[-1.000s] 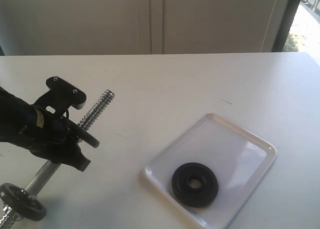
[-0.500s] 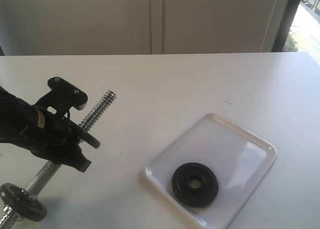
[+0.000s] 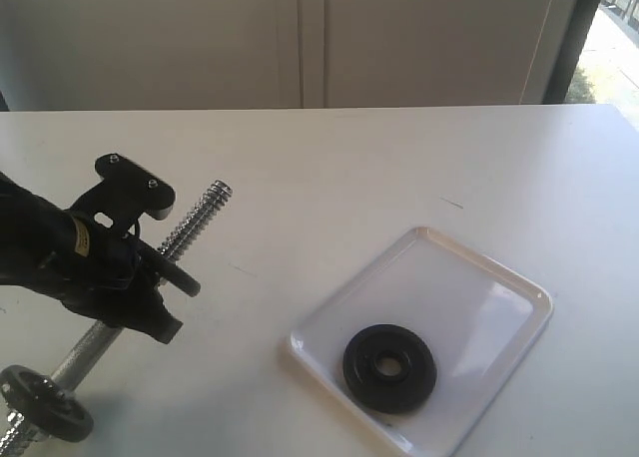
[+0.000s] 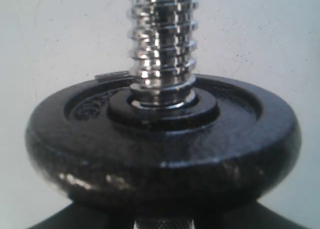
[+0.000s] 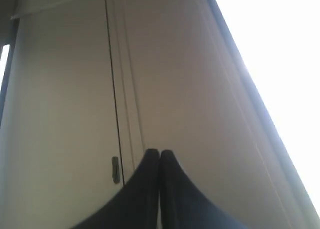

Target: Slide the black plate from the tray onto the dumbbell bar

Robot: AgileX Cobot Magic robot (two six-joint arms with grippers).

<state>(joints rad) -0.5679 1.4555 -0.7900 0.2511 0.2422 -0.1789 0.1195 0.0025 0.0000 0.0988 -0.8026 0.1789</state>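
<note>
Our left gripper (image 3: 152, 292) clamped round the short chrome threaded dumbbell bar (image 3: 196, 216) at left on the white table (image 3: 349, 168), small round black metal plate (image 3: 389, 367) flat in the glossy white rectangular plastic tray (image 3: 474, 302) at right, our right gripper (image 5: 159, 161) pressed together, empty.

White counter (image 3: 329, 158), faintly marked with a dark scratch (image 3: 452, 203); pale panelled wall (image 3: 419, 38) rising behind; daylit window (image 3: 613, 50) at the far right edge.
</note>
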